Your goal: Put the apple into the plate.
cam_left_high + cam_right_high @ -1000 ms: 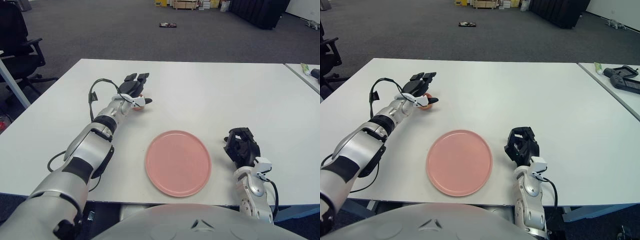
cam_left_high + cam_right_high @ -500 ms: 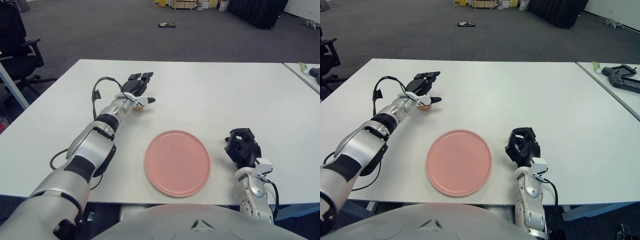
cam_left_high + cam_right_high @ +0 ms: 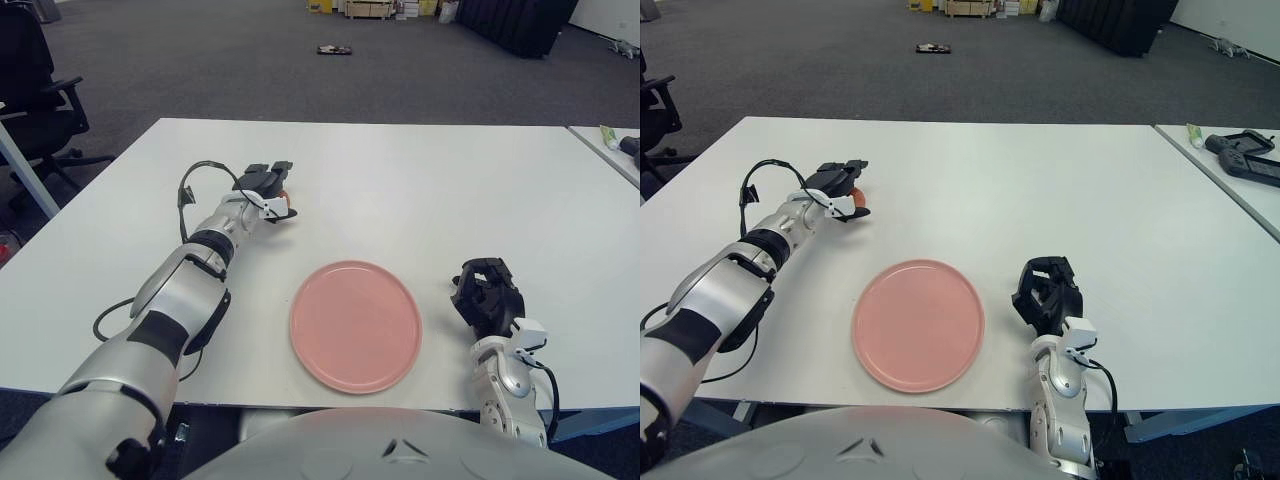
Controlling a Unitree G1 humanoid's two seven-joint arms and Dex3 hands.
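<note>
The left robot hand [image 3: 266, 190] is stretched out over the far left part of the white bench [image 3: 440, 190], well beyond the pink plate [image 3: 356, 325]. Its dark fingers [image 3: 840, 170] are spread open around the apple [image 3: 855, 195], of which only a small reddish sliver is seen at the hand's right side. The apple is not yet gripped between the fingers and the thumb below, though whether it is clear of the bench or is touching it cannot be told from these views. A black cable [image 3: 187, 190] is looped beside the left wrist.

The plate is set flat near the front edge of the bench, well apart from the apple and the left robot hand, and nothing is carried on it.

The right robot hand [image 3: 486, 297] is shown to the right of the plate, near the front edge, with its fingers curled in and nothing held.

An office chair [image 3: 40, 90] is seen on the floor to the far left, and a second bench [image 3: 1230, 160] with a dark object on it to the far right.
</note>
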